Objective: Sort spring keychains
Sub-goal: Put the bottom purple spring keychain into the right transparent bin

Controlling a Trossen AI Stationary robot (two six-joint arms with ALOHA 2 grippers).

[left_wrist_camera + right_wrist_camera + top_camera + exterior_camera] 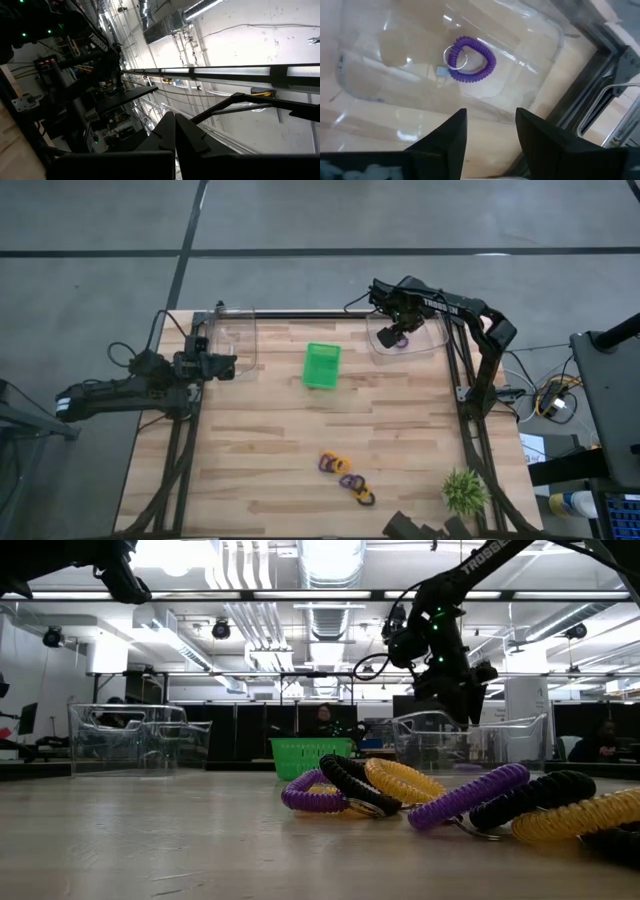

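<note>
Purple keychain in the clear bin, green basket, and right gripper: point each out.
purple keychain [470, 60], right wrist view, on its coil.
green basket [321, 366], high view, on its rim.
right gripper [490, 130], right wrist view, between its open fingertips.

We see a matt pale-wood worktop [280, 440], glossy clear-plastic bins [530, 55], and a ribbed purple plastic keychain [470, 60].

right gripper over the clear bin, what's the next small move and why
Probably lift away and swing toward the pile of spring keychains at the table's near middle. The right gripper is open and empty above the right clear bin, where a purple spring keychain already lies, so that drop looks done. The left gripper waits by the left clear bin.
</note>
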